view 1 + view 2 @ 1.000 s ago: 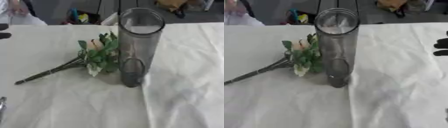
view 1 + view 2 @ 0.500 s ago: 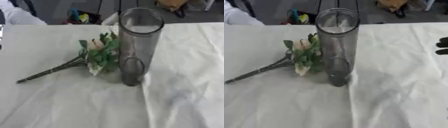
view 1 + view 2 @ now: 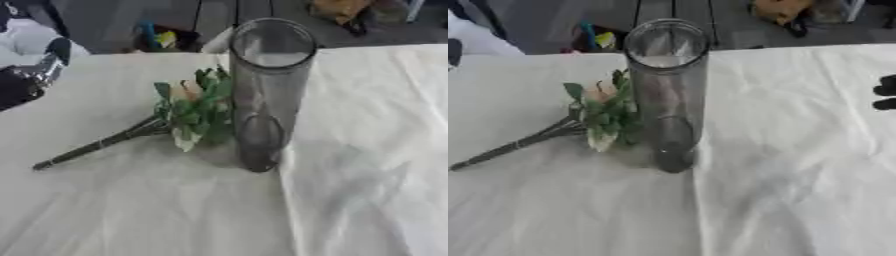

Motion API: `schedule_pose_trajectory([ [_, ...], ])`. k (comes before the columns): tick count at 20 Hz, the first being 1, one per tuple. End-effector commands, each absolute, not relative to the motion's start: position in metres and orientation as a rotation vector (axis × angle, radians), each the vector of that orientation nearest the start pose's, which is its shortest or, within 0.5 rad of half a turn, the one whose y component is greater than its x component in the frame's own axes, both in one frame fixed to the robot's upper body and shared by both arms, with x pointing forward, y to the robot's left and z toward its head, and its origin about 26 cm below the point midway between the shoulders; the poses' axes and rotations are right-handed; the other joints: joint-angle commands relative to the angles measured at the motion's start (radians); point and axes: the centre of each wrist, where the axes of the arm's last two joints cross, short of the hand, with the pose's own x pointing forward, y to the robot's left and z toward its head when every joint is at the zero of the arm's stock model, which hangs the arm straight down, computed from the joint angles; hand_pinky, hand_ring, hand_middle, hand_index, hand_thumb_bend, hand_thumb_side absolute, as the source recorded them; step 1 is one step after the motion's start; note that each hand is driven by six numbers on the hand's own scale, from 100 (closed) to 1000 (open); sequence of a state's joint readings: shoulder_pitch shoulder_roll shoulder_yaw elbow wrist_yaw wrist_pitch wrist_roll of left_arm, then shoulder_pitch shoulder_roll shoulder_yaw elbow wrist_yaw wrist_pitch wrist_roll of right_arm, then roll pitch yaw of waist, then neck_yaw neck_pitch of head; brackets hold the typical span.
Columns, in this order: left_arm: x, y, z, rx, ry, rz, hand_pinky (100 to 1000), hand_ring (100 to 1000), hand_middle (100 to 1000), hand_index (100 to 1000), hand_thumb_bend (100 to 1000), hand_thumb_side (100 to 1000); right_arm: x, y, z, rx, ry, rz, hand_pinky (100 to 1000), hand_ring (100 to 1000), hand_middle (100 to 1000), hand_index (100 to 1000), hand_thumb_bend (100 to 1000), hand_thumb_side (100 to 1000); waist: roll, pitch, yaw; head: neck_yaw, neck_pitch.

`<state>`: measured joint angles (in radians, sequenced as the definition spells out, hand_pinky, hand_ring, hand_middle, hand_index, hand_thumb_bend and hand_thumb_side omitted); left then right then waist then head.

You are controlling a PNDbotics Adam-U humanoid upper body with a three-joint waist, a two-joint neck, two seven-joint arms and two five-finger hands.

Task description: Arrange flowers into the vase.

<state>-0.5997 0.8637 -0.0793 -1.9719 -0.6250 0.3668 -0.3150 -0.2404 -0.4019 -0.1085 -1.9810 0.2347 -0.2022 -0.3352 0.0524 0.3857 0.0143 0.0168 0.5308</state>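
We see a tall clear vase (image 3: 267, 90) standing upright on the white tablecloth (image 3: 175, 210), empty, its mouth open toward us. Just to its left lies a small bunch of flowers (image 3: 194, 111), flat on the cloth, with green leaves and pale blooms resting against the glass near the lower half of the vase. The dark stems (image 3: 96, 144) trail away from the blooms toward the lower left, ending well short of the near edge of the cloth.

Our left hand (image 3: 31, 75) shows at the far left edge of the left eye view, black and silver, above the cloth and level with the upper part of the vase. The flowers lie to its right and a little nearer to us, apart from it; the vase stands beyond them, further right again. We cannot tell whether this hand's fingers are apart or together.

Our right hand (image 3: 885, 92) shows only as a few dark fingertips at the right edge of the right eye view. The vase is well apart to its left, with bare cloth between them, and the flowers lie past the vase. Of this hand we cannot tell whether it is spread or closed.
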Motion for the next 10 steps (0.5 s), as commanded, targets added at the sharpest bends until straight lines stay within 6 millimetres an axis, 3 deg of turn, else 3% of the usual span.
schedule_pose_trajectory([
  [1,0.303,0.289,0.343,1.313,-1.628,-1.197,848,900,911,1000,288,917,0.291,-0.306,0.206,-0.718,-2.500,0.195,566,645,624,812,100,1000,0.015,-0.040,-0.004,0.008,0.007],
  [5,0.320,0.289,0.345,1.253,-1.513,-1.273,901,943,943,1000,453,908,0.291,-0.305,0.205,-0.710,-2.495,0.204,566,645,624,812,100,1000,0.018,-0.042,-0.013,0.014,0.001],
  [10,0.346,0.285,0.339,1.169,-1.418,-1.323,873,909,912,1000,582,853,0.291,-0.304,0.205,-0.700,-2.490,0.213,565,645,623,812,100,1000,0.022,-0.042,-0.022,0.018,-0.009],
])
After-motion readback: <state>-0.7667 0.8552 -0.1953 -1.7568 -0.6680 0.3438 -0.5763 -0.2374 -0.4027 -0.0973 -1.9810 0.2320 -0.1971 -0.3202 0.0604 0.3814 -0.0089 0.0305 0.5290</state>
